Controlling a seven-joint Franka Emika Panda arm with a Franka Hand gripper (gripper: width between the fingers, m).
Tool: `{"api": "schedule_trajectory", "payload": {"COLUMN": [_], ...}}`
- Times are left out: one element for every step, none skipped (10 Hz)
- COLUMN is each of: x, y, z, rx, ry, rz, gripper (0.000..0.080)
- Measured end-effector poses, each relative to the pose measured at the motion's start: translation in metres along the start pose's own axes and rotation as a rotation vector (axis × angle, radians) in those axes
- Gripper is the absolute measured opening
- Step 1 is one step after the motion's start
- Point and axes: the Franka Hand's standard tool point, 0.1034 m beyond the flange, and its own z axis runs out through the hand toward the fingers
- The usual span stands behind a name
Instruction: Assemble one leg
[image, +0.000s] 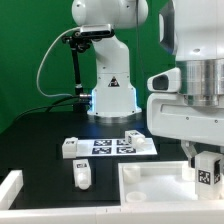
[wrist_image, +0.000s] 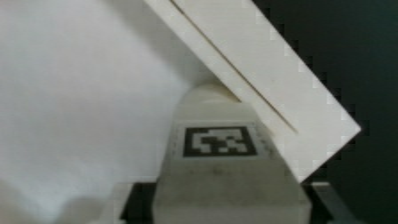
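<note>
My gripper (image: 205, 170) is at the exterior view's right, shut on a leg (image: 206, 178), a small white block with its black-and-white tag facing the camera. It holds the leg at the near right corner of the large white tray-like part (image: 150, 186). In the wrist view the leg (wrist_image: 222, 150) fills the space between the dark fingers (wrist_image: 324, 205), tag visible, with the tray's white floor and raised rim (wrist_image: 249, 70) right beneath it. I cannot tell whether the leg touches the tray.
The marker board (image: 112, 146) lies mid-table. Loose legs lie beside it: one at its left end (image: 68, 149), one nearer the front (image: 82, 173), one at its right end (image: 135, 135). A white rim piece (image: 8, 190) lies at the front left. The robot base (image: 110, 90) stands behind.
</note>
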Motion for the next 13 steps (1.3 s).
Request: {"api": "schedule_trajectory", "payload": {"x": [0.001, 0.001, 0.001, -0.004, -0.005, -0.004, -0.004, -0.004, -0.004, -0.004, -0.006, -0.01, -0.018], "y": [0.0, 0.001, 0.002, -0.001, -0.002, -0.002, -0.002, -0.002, -0.001, -0.001, -0.003, -0.005, -0.008], "z": [0.0, 0.0, 0.0, 0.0, 0.0, 0.0, 0.0, 0.0, 0.0, 0.0, 0.0, 0.001, 0.002], "rx": [-0.001, 0.003, 0.019, 0.043, 0.063, 0.068, 0.069, 0.069, 0.069, 0.07, 0.071, 0.074, 0.07], "ry": [-0.002, -0.008, -0.028, -0.032, -0.036, -0.041, -0.044, -0.045, -0.043, -0.037, -0.025, -0.025, -0.031], "rz": [0.125, 0.3, 0.507, 0.716, 0.88, 0.985, 1.01, 1.006, 0.952, 0.784, 0.55, 0.335, 0.312], "gripper": [0.0284, 0.0284, 0.0284, 0.0284, 0.0284, 0.0284, 0.0284, 0.0284, 0.0395, 0.0531, 0.0531, 0.063, 0.0644]}}
